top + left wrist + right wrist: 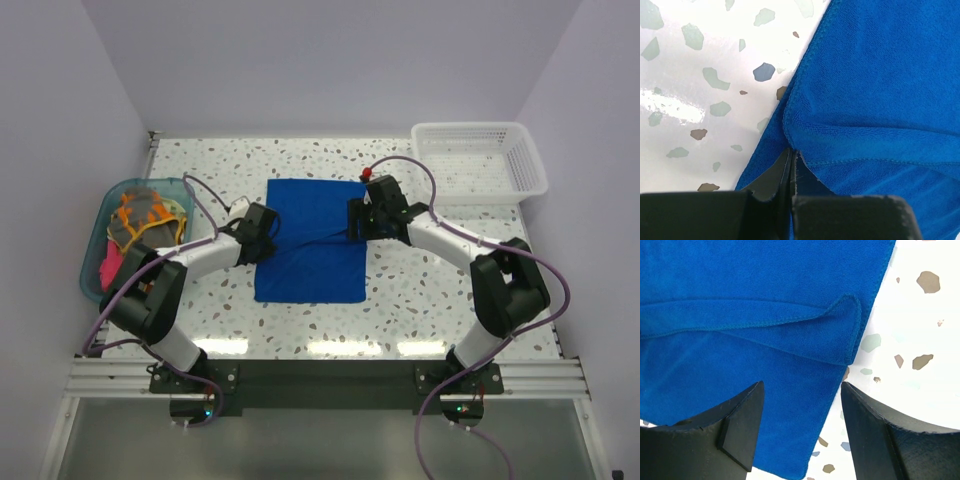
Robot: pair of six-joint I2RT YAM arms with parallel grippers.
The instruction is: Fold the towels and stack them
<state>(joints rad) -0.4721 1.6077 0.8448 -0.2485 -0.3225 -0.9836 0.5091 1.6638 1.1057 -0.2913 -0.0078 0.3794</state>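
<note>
Blue towel: royal blue towel (310, 265) spread flat mid-table (420, 300), between the two arms, with a creased ridge across it from one gripper to the other.
Left gripper: left gripper (262, 232) at the towel's left edge. In the wrist view the jaws are pressed together, with the bunched blue hem pinched between the tips.
Right gripper: right gripper (802, 410) at the towel's right edge, jaws spread wide and holding nothing. One finger (740, 425) is over the cloth and the other is over bare table.
Fold detail: a small doubled-over flap with a stitched hem lies just ahead of the right fingers.
Other towels: orange and grey towel (145, 215) and pink towel (108, 265) heaped in the teal tub (92, 240), far left.
Basket: white mesh basket (480, 150) at the far right corner, well apart from the blue towel.
</note>
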